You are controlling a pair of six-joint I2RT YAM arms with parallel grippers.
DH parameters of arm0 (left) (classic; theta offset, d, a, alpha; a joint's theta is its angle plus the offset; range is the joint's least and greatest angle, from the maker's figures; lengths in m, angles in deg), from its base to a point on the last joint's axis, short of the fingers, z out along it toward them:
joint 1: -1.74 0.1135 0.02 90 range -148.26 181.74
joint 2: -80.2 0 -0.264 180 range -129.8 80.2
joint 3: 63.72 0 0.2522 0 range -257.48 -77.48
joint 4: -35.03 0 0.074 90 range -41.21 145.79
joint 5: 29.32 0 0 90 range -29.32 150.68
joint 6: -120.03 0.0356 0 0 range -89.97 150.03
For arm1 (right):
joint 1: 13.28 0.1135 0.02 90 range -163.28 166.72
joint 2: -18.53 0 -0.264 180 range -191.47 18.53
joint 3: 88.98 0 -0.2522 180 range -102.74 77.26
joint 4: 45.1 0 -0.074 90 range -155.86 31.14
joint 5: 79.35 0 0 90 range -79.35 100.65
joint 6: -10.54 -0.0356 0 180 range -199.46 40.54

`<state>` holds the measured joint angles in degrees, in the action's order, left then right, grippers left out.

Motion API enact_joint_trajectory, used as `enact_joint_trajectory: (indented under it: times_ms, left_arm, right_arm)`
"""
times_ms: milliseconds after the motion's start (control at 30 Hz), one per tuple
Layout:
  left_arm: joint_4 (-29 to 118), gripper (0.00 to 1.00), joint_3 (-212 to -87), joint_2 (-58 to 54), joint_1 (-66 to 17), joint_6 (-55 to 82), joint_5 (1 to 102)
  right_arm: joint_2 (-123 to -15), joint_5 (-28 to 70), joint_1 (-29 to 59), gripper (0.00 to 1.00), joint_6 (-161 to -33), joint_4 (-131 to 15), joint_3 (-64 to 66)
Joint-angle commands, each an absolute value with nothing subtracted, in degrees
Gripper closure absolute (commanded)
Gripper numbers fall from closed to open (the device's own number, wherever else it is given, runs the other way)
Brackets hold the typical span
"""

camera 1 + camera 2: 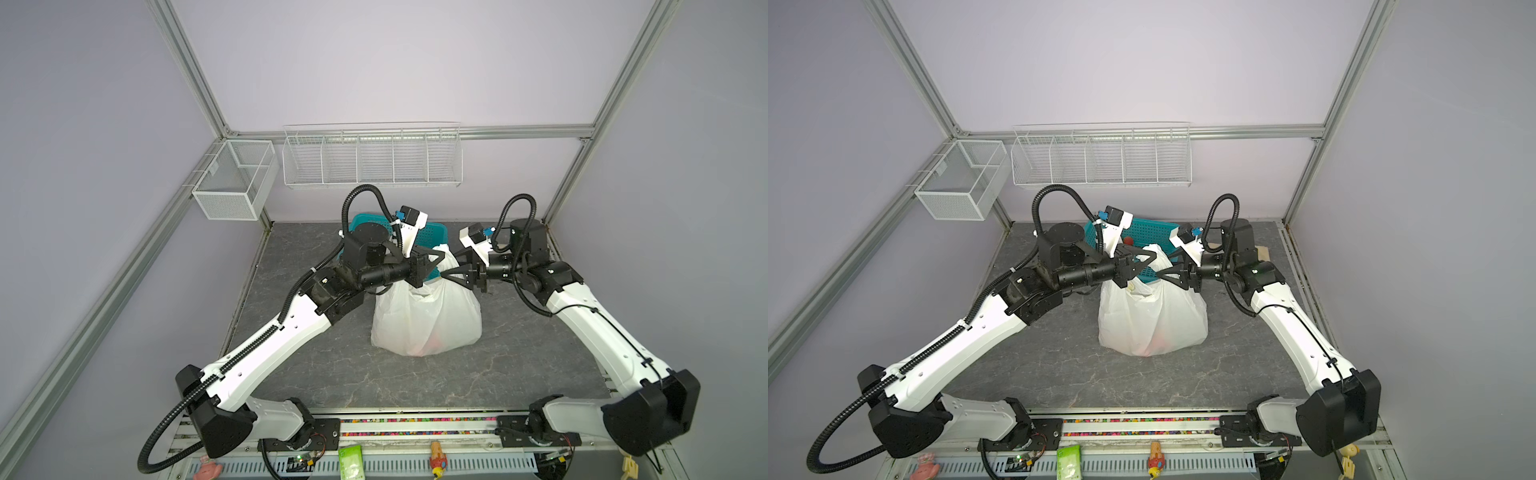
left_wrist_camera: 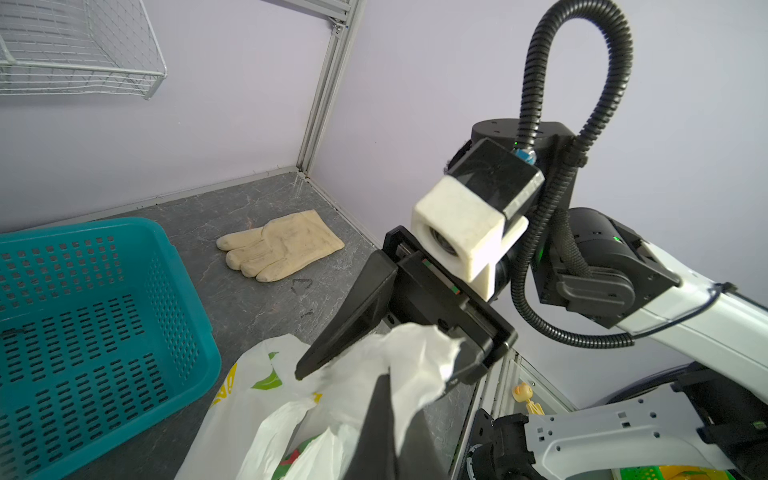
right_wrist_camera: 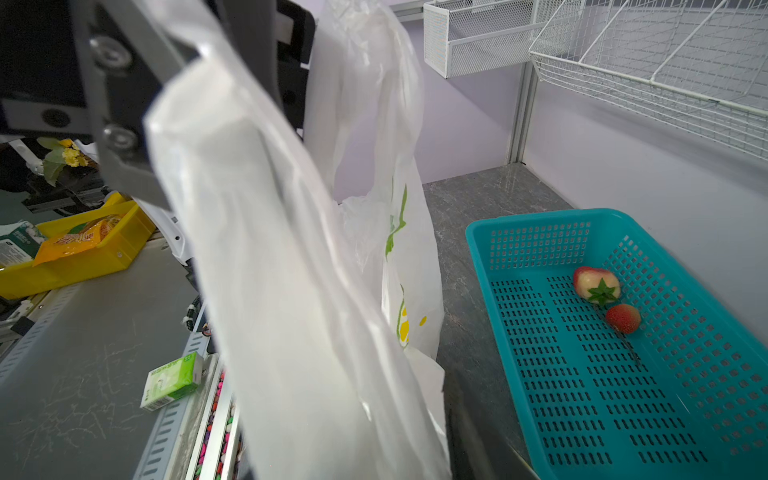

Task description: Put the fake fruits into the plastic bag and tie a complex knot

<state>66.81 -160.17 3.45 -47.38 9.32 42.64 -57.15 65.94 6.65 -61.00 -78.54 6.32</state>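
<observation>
The plastic bag (image 1: 428, 316) stands mid-table — left gripper (image 1: 434, 262) pinches its raised top; right gripper (image 1: 451, 274) straddles plastic alongside, grip unclear. Two fake fruits (image 3: 596, 286) lie in the far teal basket (image 3: 540, 224). The near green packet (image 3: 172, 380) has a label — unreadable.

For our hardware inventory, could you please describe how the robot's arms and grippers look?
The left arm and right arm have white shells, black joints and black ribbed cable conduits. The left gripper and right gripper are black with triangular fingers, each carrying a white camera housing.
</observation>
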Motion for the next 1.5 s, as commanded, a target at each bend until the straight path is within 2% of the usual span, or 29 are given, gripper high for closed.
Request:
enact_joint_trajectory:
  times_ms: [0,100,167,333,400,433,533,667,767,933,1000,1167,1267,1467]
  left_arm:
    - [66.1,1.00,-161.2,4.4,-47.1,9.9,41.8]
    - [66.0,1.00,-161.2,4.6,-47.1,9.9,41.8]
    - [66.0,1.00,-161.2,4.5,-47.1,9.8,41.8]
    - [66.0,1.00,-161.2,4.4,-47.0,9.9,42.1]
    - [65.9,1.00,-161.1,4.6,-47.0,10.9,41.6]
    - [65.7,0.87,-160.9,4.7,-47.0,11.6,41.1]
    - [66.4,0.60,-160.5,5.7,-47.0,15.0,40.0]
    - [68.6,0.41,-159.1,9.1,-47.0,21.4,39.4]
    - [70.8,0.35,-155.7,14.2,-47.0,28.0,40.0]
    - [69.2,0.24,-144.6,25.1,-45.5,31.8,52.1]
    - [67.1,0.20,-140.1,27.7,-42.8,31.0,52.9]
    - [56.5,0.09,-127.6,31.8,-33.2,30.1,43.3]
    - [51.4,0.00,-125.1,30.0,-29.9,31.6,35.6]
    - [49.5,0.01,-127.3,23.6,-29.6,36.7,28.7]
  right_arm:
    - [-57.5,67.7,6.5,0.55,-58.0,-79.9,6.3]
    - [-57.5,67.2,6.4,0.57,-57.9,-79.8,7.2]
    - [-57.7,67.0,6.3,0.62,-57.8,-79.9,7.5]
    - [-57.9,66.6,6.2,0.85,-58.1,-80.0,7.6]
    - [-57.2,65.9,5.9,0.92,-59.4,-78.6,8.3]
    - [-56.7,65.7,5.7,0.93,-60.3,-77.5,8.8]
    - [-55.5,64.6,5.5,0.94,-63.1,-74.5,10.7]
    - [-54.7,62.6,5.2,0.94,-65.1,-73.3,12.0]
    - [-54.5,61.5,4.9,0.94,-66.2,-73.4,12.1]
    - [-54.2,60.5,4.7,0.94,-67.1,-72.8,12.0]
    - [-54.2,60.2,4.7,0.94,-67.2,-72.8,11.8]
    - [-54.3,60.1,4.4,0.94,-67.6,-72.8,11.5]
    - [-54.3,60.1,4.3,0.94,-67.8,-72.7,11.5]
    - [-53.9,59.4,4.3,0.94,-67.6,-73.3,11.7]
